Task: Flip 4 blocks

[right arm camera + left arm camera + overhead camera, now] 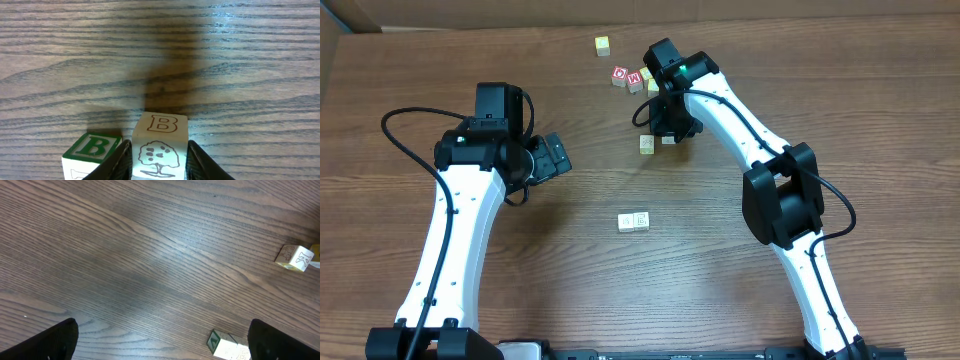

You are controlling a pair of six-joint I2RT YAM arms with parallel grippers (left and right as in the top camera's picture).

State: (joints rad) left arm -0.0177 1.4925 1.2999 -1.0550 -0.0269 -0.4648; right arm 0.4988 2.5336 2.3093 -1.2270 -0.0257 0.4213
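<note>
Clamping B blk [161, 131] (rt pincer [159, 155])

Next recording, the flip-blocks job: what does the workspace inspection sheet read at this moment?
Surface: brown wood-grain table.
Job's things: pair of pale blocks touching at centre; B block on the table, tree picture up; green-lettered block beside it.
Clutter: red cubes and yellowish cubes clustered at the far side; lone yellow cube beyond.
Grippers: left gripper open, empty; right gripper fingers against both sides of the B block.
Cables: black cable looping by the left arm.
Surroundings: pale board past the far edge.
</note>
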